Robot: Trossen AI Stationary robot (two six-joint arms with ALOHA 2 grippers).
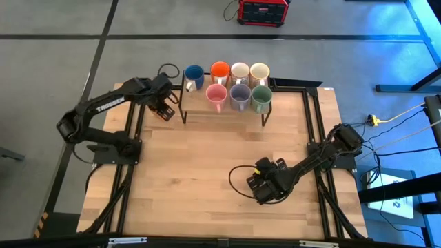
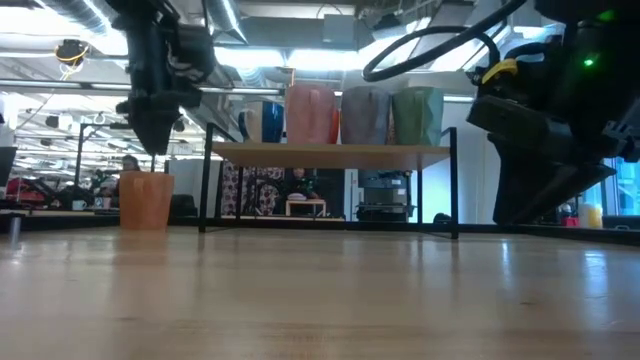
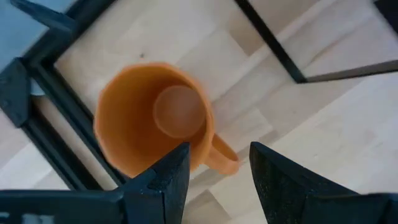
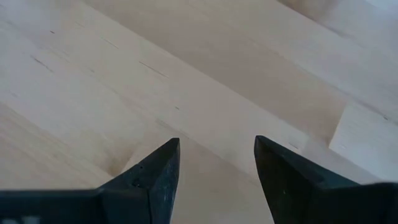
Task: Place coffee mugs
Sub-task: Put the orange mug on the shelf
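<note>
**One mug left off the rack**

Dark fingers (image 3: 174, 180) of the left end effector (image 3: 217, 177) fill the near edge of its wrist view, spread apart and empty above an amber orange mug (image 3: 155, 118). That mug stands upright on the worktop (image 1: 207, 172), mouth up, glossy, its handle lying in the gap between the fingers. In the low view it sits beside the rack (image 2: 330, 155), off the shelf.

Seven mugs already stand on the rack at twelve o'clock: blue (image 1: 194, 74), red-orange (image 1: 220, 70), two cream (image 1: 239, 71), pink (image 1: 216, 95), lavender (image 1: 240, 95) and green (image 1: 261, 96). By my reading, only the amber one remains.

At four o'clock the right end effector (image 4: 214, 165) waits low over bare wood, fingers parted, holding nothing.
</note>
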